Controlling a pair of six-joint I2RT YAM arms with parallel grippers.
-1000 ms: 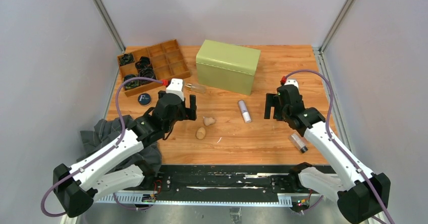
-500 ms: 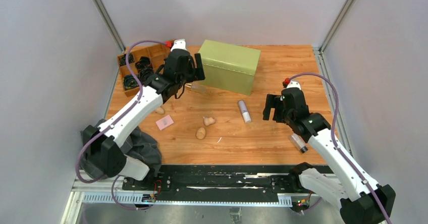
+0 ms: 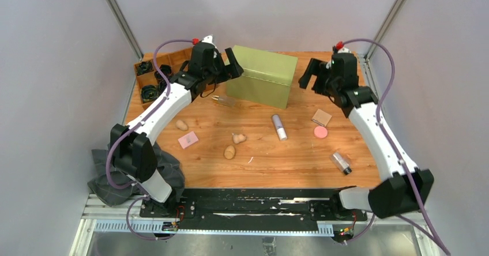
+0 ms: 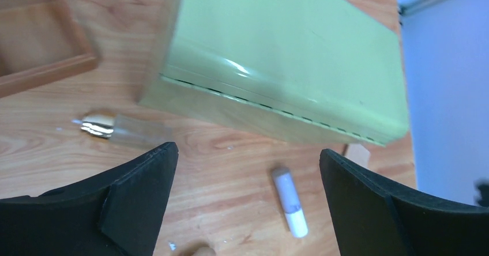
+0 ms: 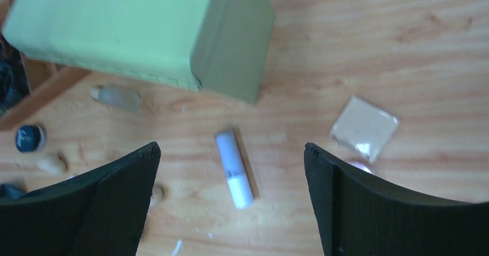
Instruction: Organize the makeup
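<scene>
Relocated over the last second: both arms, from mid-table to the far side, now flanking the green box (image 3: pixel 262 74); tan square pad (image 3: pixel 322 117) and pink round puff (image 3: pixel 320 132) uncovered as a result. Makeup, all loose on the wooden table (image 3: pixel 277 169): silver-white tube (image 3: pixel 279 127) lying flat mid-table; one clear bottle (image 3: pixel 224 100) just in front of the box, second clear bottle (image 3: pixel 341 162) near the right front; three beige sponges (image 3: pixel 229 151) left of centre, near a pink square (image 3: pixel 188 140); dark compact (image 5: pixel 27 138) close to the tray, seen from the right wrist only. Handling, by estimate: all light; tube and bottles rigid, smooth, liable to roll, best pinched across the barrel at mid-length; bottles likely breakable; sponges and puff soft, tolerant of squeeze; pad thin and flat, to be caught by opposite edges. Left gripper (image 3: pixel 228 66) wide open, empty, at the box's left end. Right gripper (image 3: pixel 311 77) likewise wide, empty, off the box's right end. Divided wooden tray (image 3: pixel 167 57) at far left, black coiled bands (image 3: pixel 151 91) in its compartments. Dark grey cloth (image 3: pixel 115 175) at the near-left corner
</scene>
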